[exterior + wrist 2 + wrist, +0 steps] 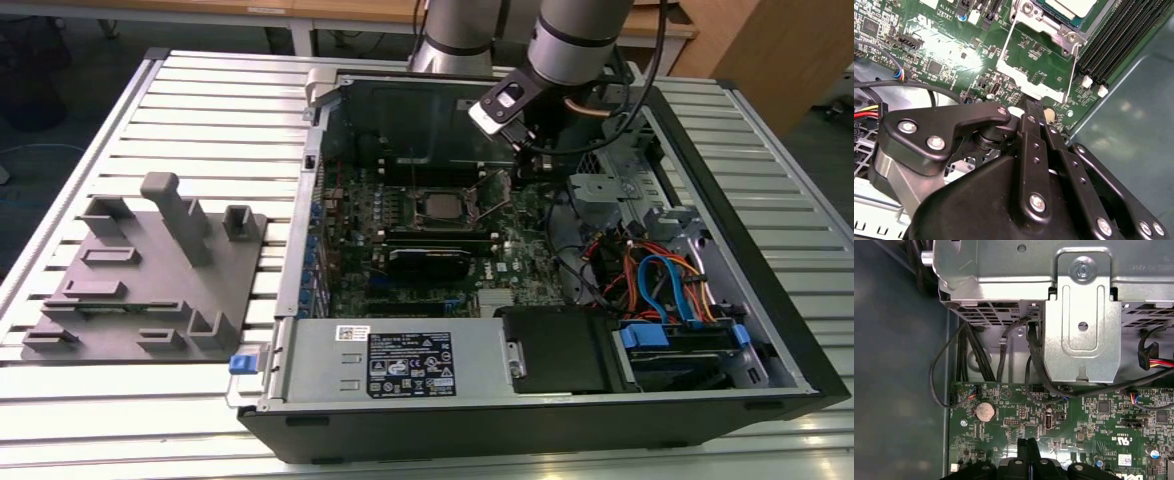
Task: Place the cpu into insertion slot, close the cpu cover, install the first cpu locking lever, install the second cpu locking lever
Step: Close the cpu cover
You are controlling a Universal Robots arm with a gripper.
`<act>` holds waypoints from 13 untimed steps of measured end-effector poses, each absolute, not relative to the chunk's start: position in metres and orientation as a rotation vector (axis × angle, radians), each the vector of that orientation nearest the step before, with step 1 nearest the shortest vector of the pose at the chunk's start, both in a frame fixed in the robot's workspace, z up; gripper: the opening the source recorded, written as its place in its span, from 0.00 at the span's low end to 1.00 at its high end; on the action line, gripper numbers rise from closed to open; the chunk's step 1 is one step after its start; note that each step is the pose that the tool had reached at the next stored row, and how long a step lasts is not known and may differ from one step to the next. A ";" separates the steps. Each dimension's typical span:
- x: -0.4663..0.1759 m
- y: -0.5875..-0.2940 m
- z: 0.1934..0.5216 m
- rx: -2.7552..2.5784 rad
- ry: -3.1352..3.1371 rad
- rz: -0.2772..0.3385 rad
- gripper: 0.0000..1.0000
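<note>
The cpu [437, 205] lies flat in the insertion slot [437, 188] in the middle of the green motherboard; in the second wrist view the cpu [1069, 6] sits inside the slot's silvery rim [1050, 25]. The cpu cover [1039, 65] is swung open away from the slot, and green board shows through its window. A thin locking lever [1073, 70] runs along the cover's side. My gripper [1031, 106] is shut, its black fingertips together right at the cover's free edge. It hangs over the board [523, 160] on the exterior view's right of the slot, and its tips [1026, 442] hold nothing.
The open computer case [747, 240] lies on a slatted table. A silver drive bracket [1081, 335] and black cables [979, 355] stand close to the gripper. Black memory slots [1119, 40] flank the slot. A grey fixture tray [147, 280] sits on the exterior view's left.
</note>
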State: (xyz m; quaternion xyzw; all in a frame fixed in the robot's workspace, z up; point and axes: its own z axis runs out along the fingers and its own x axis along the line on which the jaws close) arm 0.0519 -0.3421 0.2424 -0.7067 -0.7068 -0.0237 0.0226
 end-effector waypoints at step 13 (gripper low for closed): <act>0.043 -0.342 0.243 -2.188 -2.188 -0.073 0.11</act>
